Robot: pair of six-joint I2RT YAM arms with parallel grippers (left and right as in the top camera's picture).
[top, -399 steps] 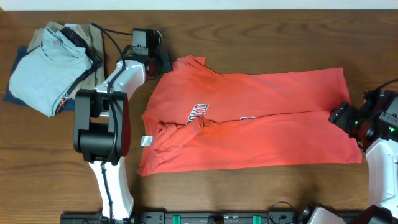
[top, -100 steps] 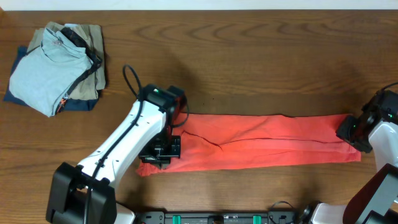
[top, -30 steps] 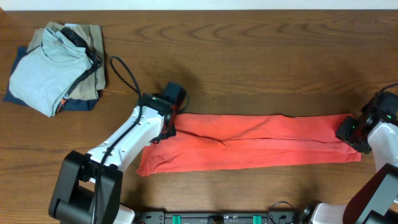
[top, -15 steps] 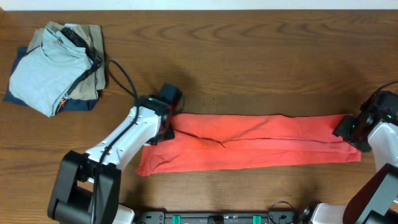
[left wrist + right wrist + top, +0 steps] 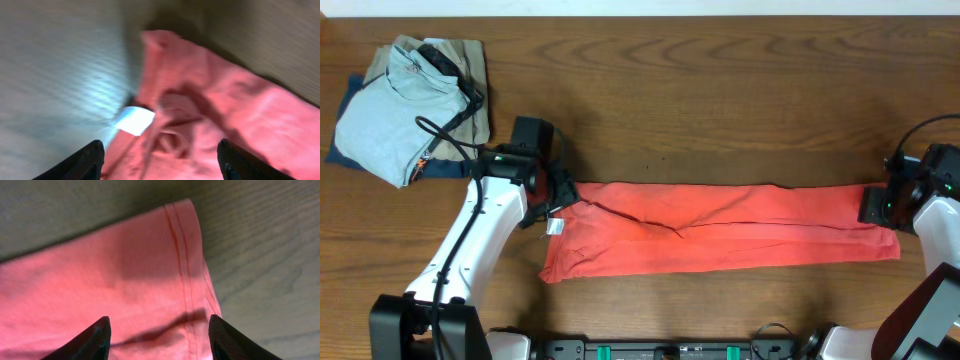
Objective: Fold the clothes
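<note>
Coral-red cotton, the T-shirt (image 5: pixel 720 232) lay folded into a long narrow band across the wooden surface (image 5: pixel 740 90). It ran parallel to the near edge, from left of the middle almost to the right edge. Its left end was wider and rumpled, with a small white tag (image 5: pixel 555 226) showing on that end. The left arm (image 5: pixel 480 235) reached in from the near edge, and the left jaws were at the far corner of that end, just beside the tag. The left wrist view showed them spread wide above the crumpled T-shirt (image 5: pixel 235 110) and the tag (image 5: pixel 136 120), with nothing pinched between them. The right arm (image 5: pixel 935 215) stood at the right edge, with the right jaws at the band's right end. In the right wrist view they were likewise spread wide over the stitched hem of the T-shirt (image 5: pixel 100 275), gripping nothing. In the far left corner of the surface sat a stack of folded garments, a light blue shirt (image 5: pixel 385 115) on top of a tan garment (image 5: pixel 465 60), well apart from the band.
</note>
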